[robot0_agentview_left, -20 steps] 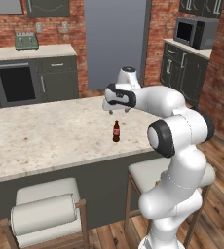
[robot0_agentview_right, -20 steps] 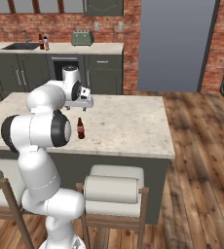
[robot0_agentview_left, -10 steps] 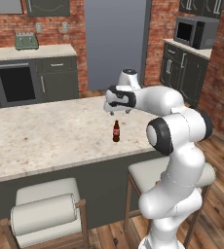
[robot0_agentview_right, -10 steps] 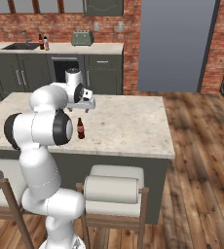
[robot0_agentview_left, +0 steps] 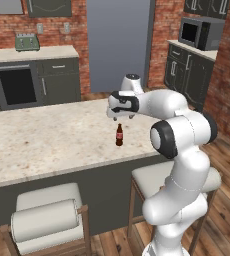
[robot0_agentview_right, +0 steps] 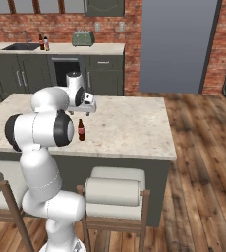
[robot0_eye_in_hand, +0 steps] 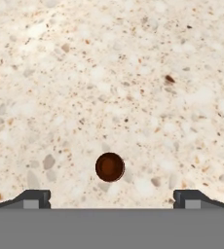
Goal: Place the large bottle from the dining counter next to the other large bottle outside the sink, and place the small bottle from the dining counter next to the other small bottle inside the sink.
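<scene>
Claw (robot0_eye_in_hand: pixel 111 197) is hanging wide open directly above the small bottle (robot0_eye_in_hand: pixel 109 167) on the counter (robot0_agentview_left: pixel 47 135); it should be dropping straight, keeping the cap centred between fingertips.

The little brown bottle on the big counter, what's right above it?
The open gripper hangs above the small bottle, fingers spread wide, not touching. Under the bottle is the speckled dining counter; the stone directly beneath its base is covered.

Red brick walls (robot0_agentview_left: pixel 167 30) across the top of the frame, dark grey cabinets (robot0_agentview_right: pixel 105 74) below them, a wide grey panel (robot0_agentview_right: pixel 176 44) at upper right, wood plank floor (robot0_agentview_right: pixel 203 162) at right, two cushioned stools (robot0_agentview_right: pixel 116 189) along the bottom
</scene>
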